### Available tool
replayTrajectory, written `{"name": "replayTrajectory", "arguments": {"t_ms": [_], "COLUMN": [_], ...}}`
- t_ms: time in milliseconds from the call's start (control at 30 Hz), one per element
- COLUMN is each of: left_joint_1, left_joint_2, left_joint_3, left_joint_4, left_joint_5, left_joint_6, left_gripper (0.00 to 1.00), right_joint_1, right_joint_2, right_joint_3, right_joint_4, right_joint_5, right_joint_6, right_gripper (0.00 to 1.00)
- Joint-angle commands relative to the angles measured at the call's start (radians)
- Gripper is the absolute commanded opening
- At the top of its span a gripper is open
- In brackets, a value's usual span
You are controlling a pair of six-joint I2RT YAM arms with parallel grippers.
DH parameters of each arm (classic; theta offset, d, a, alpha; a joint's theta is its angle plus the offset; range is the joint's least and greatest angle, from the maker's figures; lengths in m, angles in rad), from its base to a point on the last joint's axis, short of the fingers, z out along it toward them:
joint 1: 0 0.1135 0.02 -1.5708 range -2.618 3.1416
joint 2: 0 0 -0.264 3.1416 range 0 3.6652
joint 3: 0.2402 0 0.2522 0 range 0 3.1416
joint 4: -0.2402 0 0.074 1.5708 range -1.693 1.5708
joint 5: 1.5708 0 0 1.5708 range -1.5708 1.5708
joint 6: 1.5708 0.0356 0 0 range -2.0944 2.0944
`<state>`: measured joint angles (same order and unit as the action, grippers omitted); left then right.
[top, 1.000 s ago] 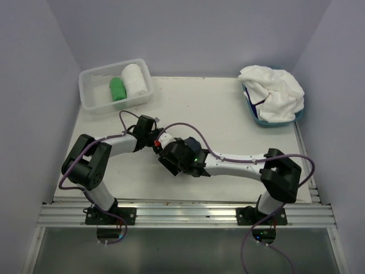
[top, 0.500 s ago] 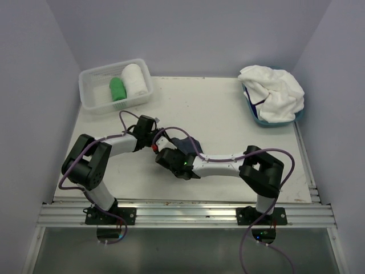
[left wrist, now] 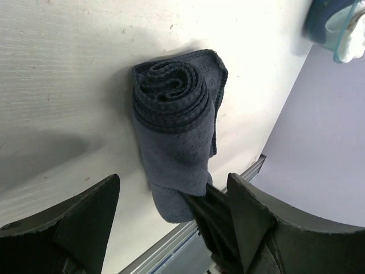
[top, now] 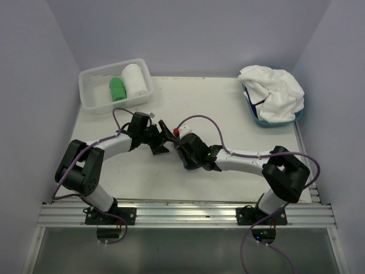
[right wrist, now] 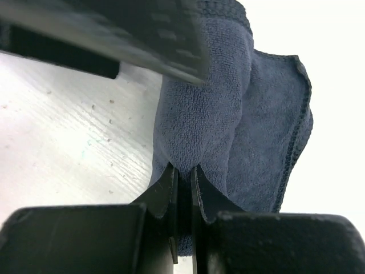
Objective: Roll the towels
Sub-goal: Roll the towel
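A dark blue towel [left wrist: 171, 108], rolled into a tight spiral, lies on the white table. My right gripper [right wrist: 183, 171] is shut on one end of the roll, pinching a fold of cloth between its fingers [left wrist: 208, 208]. My left gripper [left wrist: 174, 182] stands open around the same end of the roll, both fingers clear of the cloth. In the top view the two grippers meet at mid-table, left gripper [top: 164, 138] and right gripper [top: 181, 148], and they hide the roll. Unrolled white towels [top: 272, 91] are heaped in a blue basket [top: 256, 119] at the back right.
A clear plastic bin [top: 94, 103] at the back left holds a green roll [top: 117, 89] and a white roll [top: 134, 80]. Purple cables loop over both arms. The table's metal front rail [top: 182, 214] runs along the near edge.
My left gripper has opened and let go of the roll. My right gripper has shut on the roll's end and its arm has shifted right and slightly away.
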<state>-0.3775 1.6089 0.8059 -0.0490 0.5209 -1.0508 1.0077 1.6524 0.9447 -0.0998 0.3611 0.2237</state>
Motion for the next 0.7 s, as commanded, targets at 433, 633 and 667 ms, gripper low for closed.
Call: {"name": "replayTrajectory", "arguments": {"t_ms": [433, 633, 667], "left_joint_1": [-0.041, -0.050, -0.052], "left_joint_2": [0.063, 0.100, 0.100], "left_joint_3": [0.049, 0.049, 0.049], "left_joint_4": [0.032, 0.069, 0.069], "left_joint_5": [0.077, 0.084, 0.080], "left_joint_6": [0.077, 0.074, 0.072], "left_gripper": [0.85, 0.77, 0.72], "right_joint_1": [-0.359, -0.394, -0.397], "right_joint_2": [-0.040, 0.044, 0.058], "right_joint_3": [-0.279, -0.259, -0.254], "right_joint_4": [0.532, 0.670, 0.660], "right_joint_5": [-0.872, -1.062, -1.067], "right_joint_6": [0.459, 0.537, 0.536], "right_gripper": [0.00, 0.00, 0.00]}}
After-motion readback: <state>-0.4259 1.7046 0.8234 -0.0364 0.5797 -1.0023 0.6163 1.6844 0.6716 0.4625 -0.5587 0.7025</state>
